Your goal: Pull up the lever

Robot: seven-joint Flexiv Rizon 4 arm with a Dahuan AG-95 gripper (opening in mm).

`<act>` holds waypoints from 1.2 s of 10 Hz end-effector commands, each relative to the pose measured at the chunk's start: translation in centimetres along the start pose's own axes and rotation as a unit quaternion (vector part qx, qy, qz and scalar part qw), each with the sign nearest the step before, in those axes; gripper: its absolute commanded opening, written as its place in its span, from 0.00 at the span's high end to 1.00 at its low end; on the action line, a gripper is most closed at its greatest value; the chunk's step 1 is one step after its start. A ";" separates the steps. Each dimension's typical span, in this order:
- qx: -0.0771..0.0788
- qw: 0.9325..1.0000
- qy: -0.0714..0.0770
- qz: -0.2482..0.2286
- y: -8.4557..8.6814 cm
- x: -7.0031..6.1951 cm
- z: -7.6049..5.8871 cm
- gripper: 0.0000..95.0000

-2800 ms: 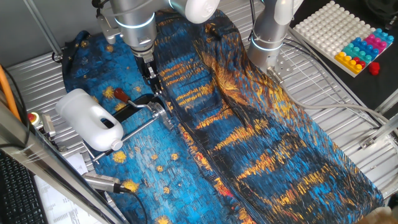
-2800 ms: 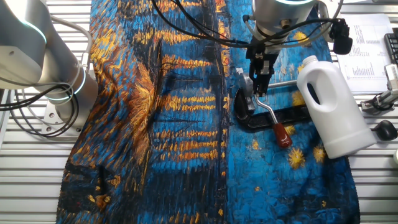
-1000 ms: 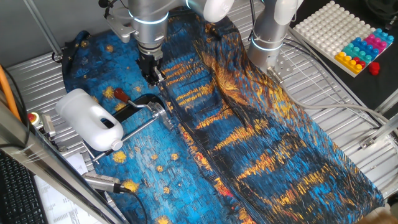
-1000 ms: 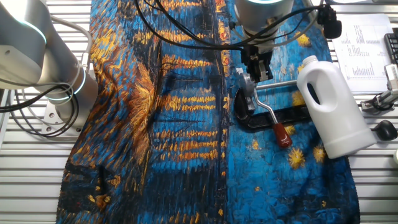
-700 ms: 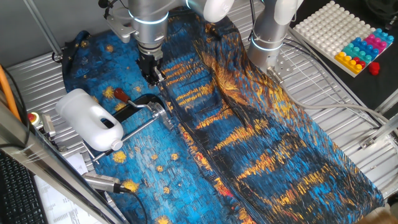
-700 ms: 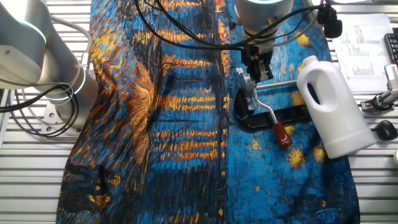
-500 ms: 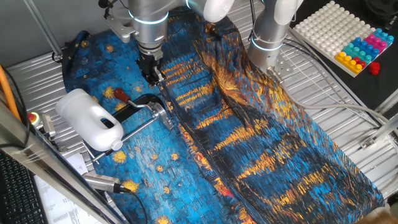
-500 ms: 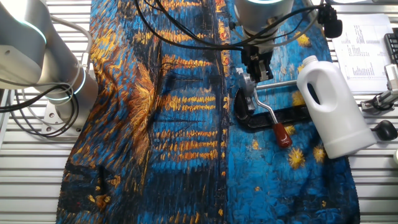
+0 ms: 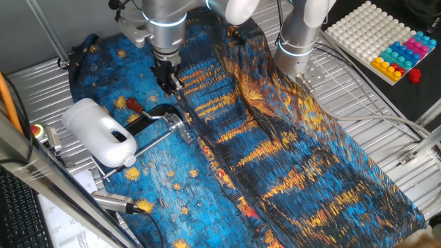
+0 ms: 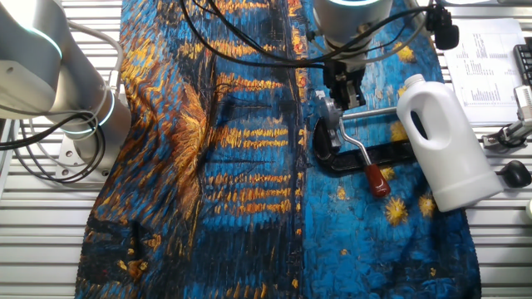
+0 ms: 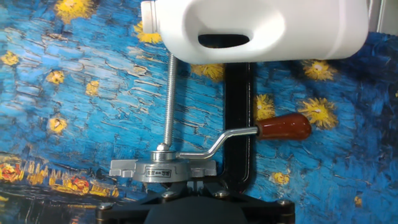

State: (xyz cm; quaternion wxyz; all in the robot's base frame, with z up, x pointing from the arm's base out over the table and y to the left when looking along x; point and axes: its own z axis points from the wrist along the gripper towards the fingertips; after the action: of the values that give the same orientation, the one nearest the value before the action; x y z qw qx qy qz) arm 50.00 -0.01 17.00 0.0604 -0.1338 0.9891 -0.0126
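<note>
On the counter [image 9: 386,103], over a blue-and-orange painted cloth [image 9: 289,165], lies a black-and-silver clamp [image 10: 349,154] with its lever [image 10: 366,162] flat against the fabric. Seen from the hand view, the lever [image 11: 249,130] runs from the silver clamp head [image 11: 163,169] out toward 3 o'clock, ending in a dark red sleeve [image 11: 283,126] just past the black bar [image 11: 237,124] of the clamp. A long threaded rod [image 11: 169,99] goes from the head toward 12 o'clock, up to the white jug [image 11: 261,28] lying on its side. In one fixed view the pincer [image 9: 167,81] hangs above the cloth, at about 1 o'clock from the clamp and apart from it; in the other fixed view the pincer [image 10: 345,93] sits just above the clamp head. Its fingers look close together and hold nothing, though how wide the gap is I cannot tell. A second arm's base [image 10: 50,91] stands at 9 o'clock of that view.
</note>
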 end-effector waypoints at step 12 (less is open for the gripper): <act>-0.006 0.964 0.009 -0.265 -4.8 1.3 -0.2 1.00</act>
State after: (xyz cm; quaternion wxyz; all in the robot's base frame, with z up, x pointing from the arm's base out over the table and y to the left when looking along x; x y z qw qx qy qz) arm 49.90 -4.24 17.31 0.0481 -0.3597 0.9316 -0.0182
